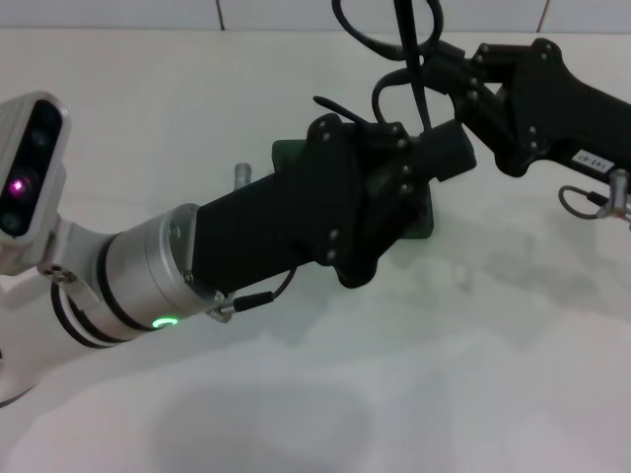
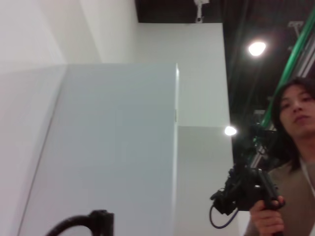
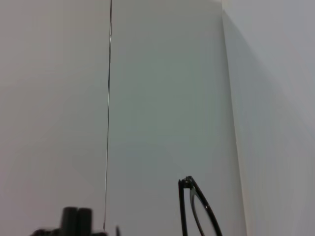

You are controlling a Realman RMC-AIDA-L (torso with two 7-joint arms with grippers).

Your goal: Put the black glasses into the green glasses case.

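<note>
The right arm (image 1: pixel 552 99) has a small white label (image 1: pixel 590 158) on its black side. The tiny marks on it cannot be read. No other words or numbers show.

White tabletop (image 1: pixel 345 394), pale walls (image 2: pixel 113 147), two bright ceiling lights (image 2: pixel 257 48)

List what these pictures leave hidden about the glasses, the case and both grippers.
- Green glasses case: head view shows only edges; the left gripper covers it, so lid and inside are hidden.
- Black glasses: cut off by the head view's top edge.
- Right gripper: its fingers show, but their inner sides are hidden.
</note>
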